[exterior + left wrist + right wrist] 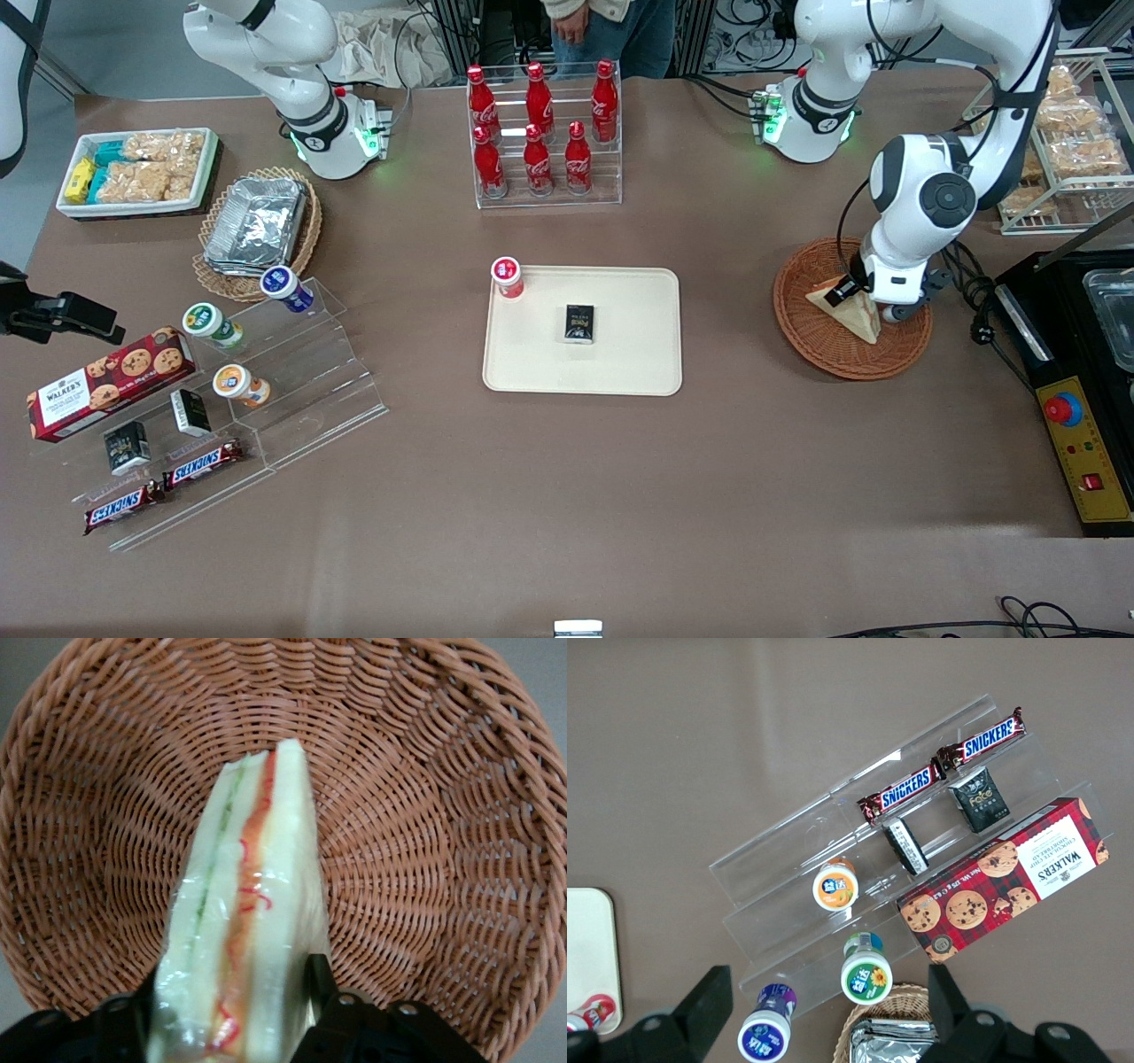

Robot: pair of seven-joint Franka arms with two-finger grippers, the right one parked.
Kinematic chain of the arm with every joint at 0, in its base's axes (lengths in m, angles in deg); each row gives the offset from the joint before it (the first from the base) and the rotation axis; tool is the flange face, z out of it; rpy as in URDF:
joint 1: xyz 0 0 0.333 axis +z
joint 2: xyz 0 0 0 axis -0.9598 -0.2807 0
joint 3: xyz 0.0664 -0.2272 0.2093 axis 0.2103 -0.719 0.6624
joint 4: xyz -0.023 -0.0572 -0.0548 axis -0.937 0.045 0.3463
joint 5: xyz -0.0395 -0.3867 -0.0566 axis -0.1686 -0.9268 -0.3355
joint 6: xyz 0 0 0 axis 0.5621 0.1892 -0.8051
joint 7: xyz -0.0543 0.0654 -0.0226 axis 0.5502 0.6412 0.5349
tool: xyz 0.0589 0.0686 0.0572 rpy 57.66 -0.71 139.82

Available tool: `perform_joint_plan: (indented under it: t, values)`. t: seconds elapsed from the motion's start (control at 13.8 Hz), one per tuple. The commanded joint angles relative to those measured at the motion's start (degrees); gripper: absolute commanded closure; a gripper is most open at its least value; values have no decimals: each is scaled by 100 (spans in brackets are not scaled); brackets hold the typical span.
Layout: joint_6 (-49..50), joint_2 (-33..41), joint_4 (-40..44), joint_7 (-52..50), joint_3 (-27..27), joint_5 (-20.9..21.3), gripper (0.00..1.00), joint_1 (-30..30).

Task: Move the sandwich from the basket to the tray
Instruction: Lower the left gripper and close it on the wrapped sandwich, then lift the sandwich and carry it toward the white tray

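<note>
Hand [235,1010] grips upright sandwich [244,930], tip pointing into basket [425,842].

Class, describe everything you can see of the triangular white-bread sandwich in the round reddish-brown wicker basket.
The triangular white-bread sandwich is a clear-wrapped wedge of pale bread with red, orange and green filling along its cut edge. It stands on edge inside the round reddish-brown woven wicker basket, toward the working arm's end of the table. The left arm's black gripper is shut on its sides.

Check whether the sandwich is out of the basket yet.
Not yet: the sandwich stands on edge inside the basket, the gripper shut on it.
</note>
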State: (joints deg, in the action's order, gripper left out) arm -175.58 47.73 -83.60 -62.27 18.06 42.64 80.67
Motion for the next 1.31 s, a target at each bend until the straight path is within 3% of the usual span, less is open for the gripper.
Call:
perform_joint_plan:
  t: [0.0,0.22,0.51,0.58,0.73,1.02,1.24]
  values:
    - [-18,122,59,44,-54,137,100,59]
    - [901,754,356,657,-89,119,100,-11]
    - [2309,1010,1261,1493,-195,5,100,-431]
    - [2355,1002,1359,1756,-186,-47,100,-642]
    - [2286,941,1378,2118,-186,-617,100,-1169]
    - [1908,589,1596,2118,-195,-935,100,-2110]
    - [1934,11,2176,1900,-186,-927,100,-2735]
